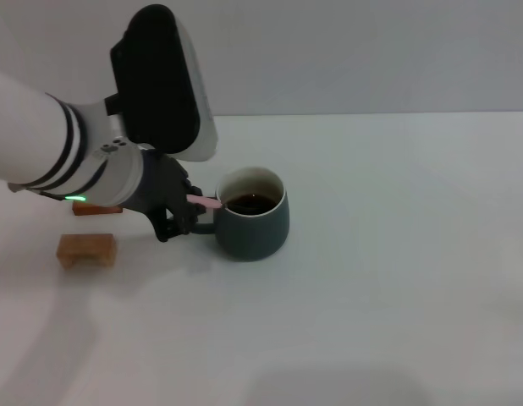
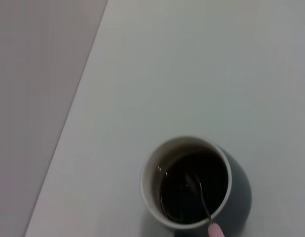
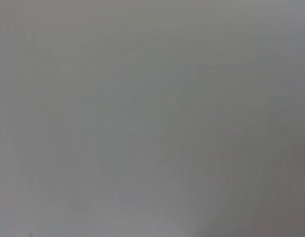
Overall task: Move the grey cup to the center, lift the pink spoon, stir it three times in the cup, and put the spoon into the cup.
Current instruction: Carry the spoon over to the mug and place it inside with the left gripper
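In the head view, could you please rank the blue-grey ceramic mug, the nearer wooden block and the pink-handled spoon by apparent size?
1. Blue-grey ceramic mug.
2. Nearer wooden block.
3. Pink-handled spoon, only partly visible between the left gripper and the mug.

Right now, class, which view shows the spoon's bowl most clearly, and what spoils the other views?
Left wrist view: bowl of the spoon shows through the dark liquid in the cup. Head view: the left gripper hides most of the handle. Right wrist view: a featureless grey blur.
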You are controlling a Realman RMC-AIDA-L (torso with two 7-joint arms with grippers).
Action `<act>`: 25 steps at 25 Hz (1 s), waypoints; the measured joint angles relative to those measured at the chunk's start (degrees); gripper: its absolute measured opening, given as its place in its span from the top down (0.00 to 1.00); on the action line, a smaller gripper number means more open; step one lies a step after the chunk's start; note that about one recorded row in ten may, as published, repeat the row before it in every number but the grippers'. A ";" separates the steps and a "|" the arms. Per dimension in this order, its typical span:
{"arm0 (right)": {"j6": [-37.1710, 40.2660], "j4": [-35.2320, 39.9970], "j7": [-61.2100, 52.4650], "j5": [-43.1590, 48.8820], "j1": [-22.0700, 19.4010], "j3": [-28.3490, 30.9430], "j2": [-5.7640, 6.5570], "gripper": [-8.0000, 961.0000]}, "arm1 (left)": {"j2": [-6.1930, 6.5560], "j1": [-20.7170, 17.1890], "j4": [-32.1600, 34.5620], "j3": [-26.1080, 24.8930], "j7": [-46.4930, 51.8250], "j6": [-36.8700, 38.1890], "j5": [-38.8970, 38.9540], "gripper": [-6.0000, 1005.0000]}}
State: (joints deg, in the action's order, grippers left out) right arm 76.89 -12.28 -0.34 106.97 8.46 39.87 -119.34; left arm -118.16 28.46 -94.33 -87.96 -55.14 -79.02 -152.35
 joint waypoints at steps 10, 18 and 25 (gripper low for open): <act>-0.08 -0.02 0.01 0.00 0.82 -0.39 0.07 0.99 | 0.04 -0.50 0.64 -2.97 0.09 0.68 -0.75 0.76; -0.08 -0.02 -0.01 0.02 0.71 -0.45 -0.02 0.99 | -0.26 0.84 1.01 0.93 0.17 1.65 -0.02 0.76; -0.07 -0.02 -0.01 0.27 0.54 -0.49 -0.09 0.99 | 0.11 -1.79 -1.86 1.56 1.48 0.40 -0.65 0.76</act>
State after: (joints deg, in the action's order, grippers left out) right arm 76.82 -12.31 -0.35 107.24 9.00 39.38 -119.43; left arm -118.05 26.66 -96.19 -86.40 -53.66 -78.62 -153.00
